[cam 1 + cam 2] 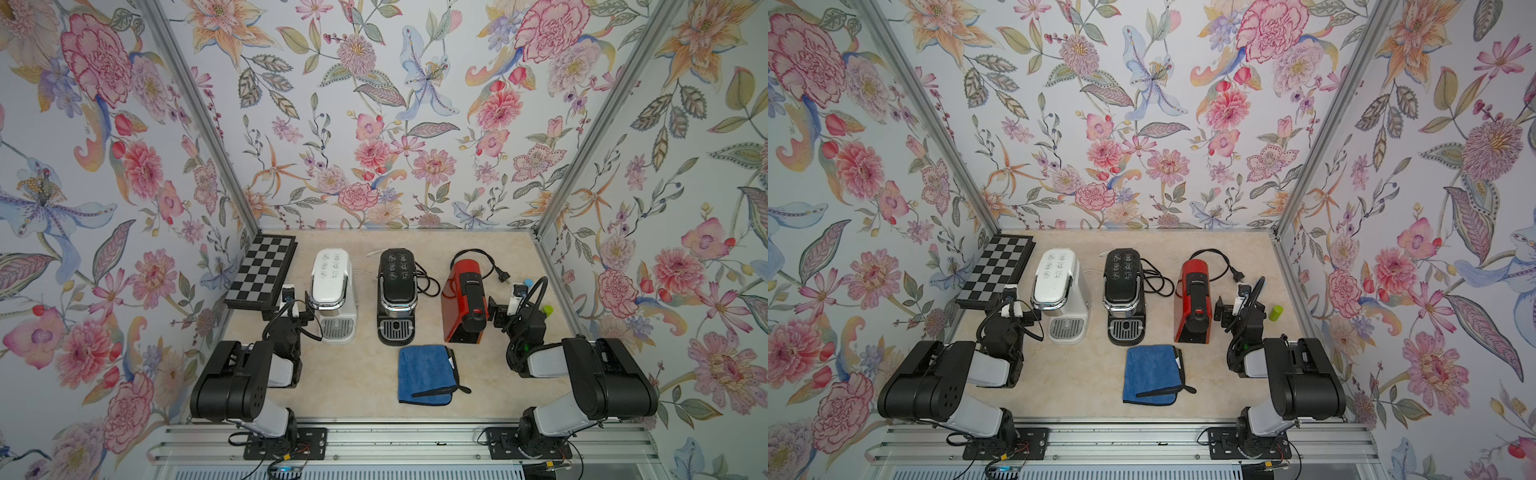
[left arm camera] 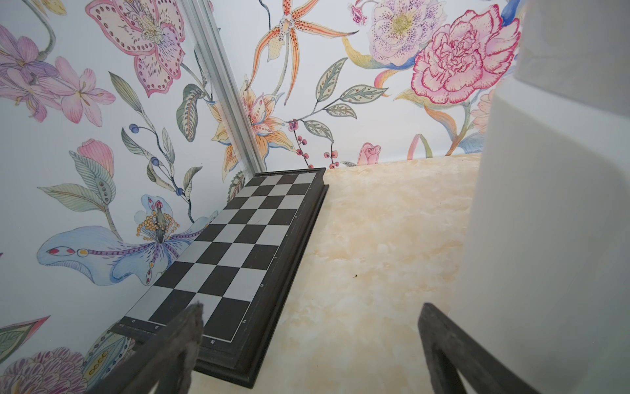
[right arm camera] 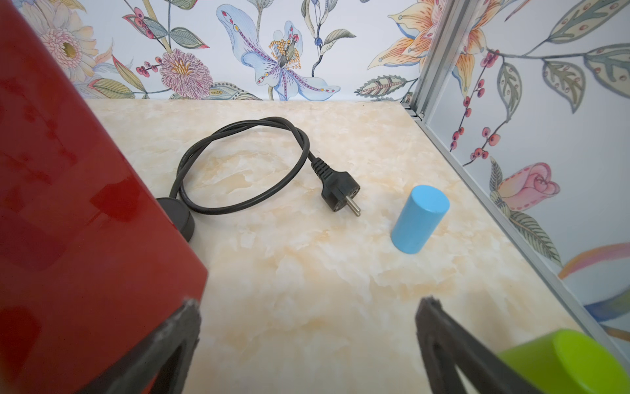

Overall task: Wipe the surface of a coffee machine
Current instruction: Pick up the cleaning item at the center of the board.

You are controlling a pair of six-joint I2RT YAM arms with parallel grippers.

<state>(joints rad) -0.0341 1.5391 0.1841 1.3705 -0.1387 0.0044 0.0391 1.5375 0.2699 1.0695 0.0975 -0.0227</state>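
Note:
Three coffee machines stand in a row in both top views: a white one [image 1: 334, 291], a black one [image 1: 397, 295] and a red one [image 1: 463, 303]. A folded blue cloth [image 1: 426, 374] with a black strap lies flat in front of the black and red machines. My left gripper [image 1: 290, 309] hovers open between the chessboard and the white machine [image 2: 545, 204], its jaws [image 2: 312, 307] empty. My right gripper [image 1: 515, 307] is open just right of the red machine [image 3: 68, 204], with nothing between its fingers [image 3: 308, 303]. Neither gripper touches the cloth [image 1: 1152, 374].
A chessboard [image 1: 262, 274] lies flat by the left wall. The red machine's cord and plug [image 3: 341, 191] lie behind it. A blue cylinder [image 3: 419, 220] and a green one [image 3: 562, 361] stand near the right wall. Another cord [image 1: 428, 282] coils beside the black machine.

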